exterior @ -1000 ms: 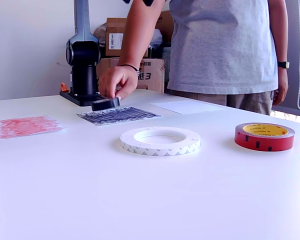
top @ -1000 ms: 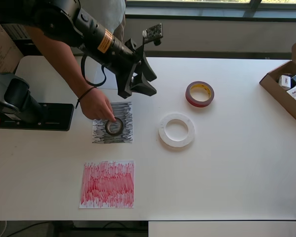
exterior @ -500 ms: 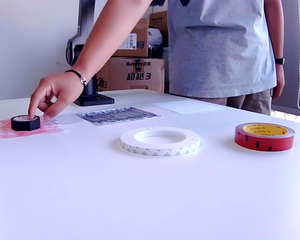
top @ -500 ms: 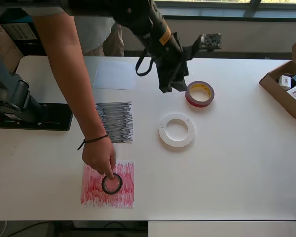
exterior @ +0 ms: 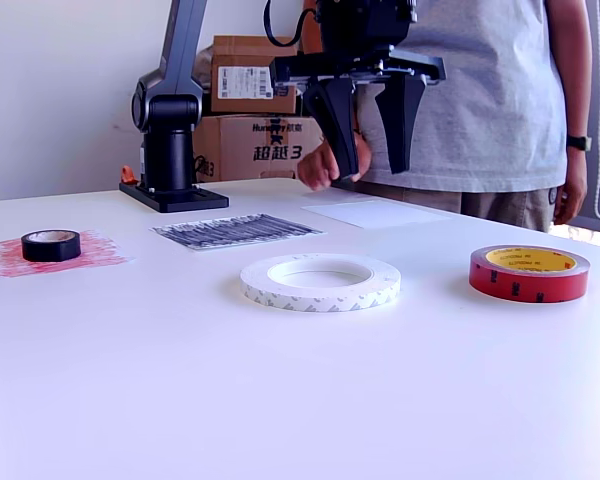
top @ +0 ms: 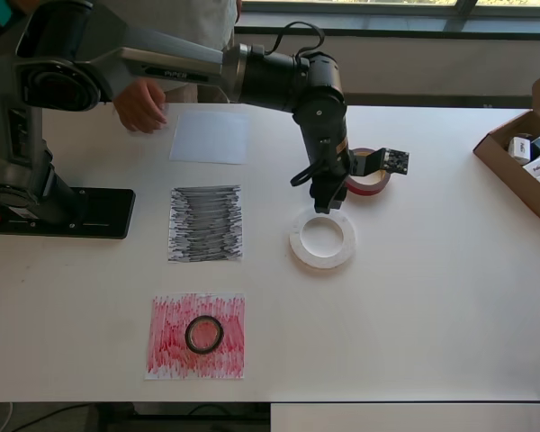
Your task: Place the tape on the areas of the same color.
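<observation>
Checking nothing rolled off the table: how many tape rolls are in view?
3. The white ring lies on bare table under the open gripper; the red roll sits just beyond it, partly hidden overhead; the black roll rests on the red sheet.

Table (exterior: 280,400): smooth white top, slight sheen. Three sheets look like thin matt paper: plain white sheet (top: 210,137), black-grey sheet (top: 206,223) and red sheet (top: 166,346) w/ rough scribbled strokes. Red roll (exterior: 529,273) glossy, yellowish core. White ring (exterior: 321,281) matt. Gripper (exterior: 370,160) and arm: dark, semi-gloss plastic or metal; cannot be told which.
</observation>
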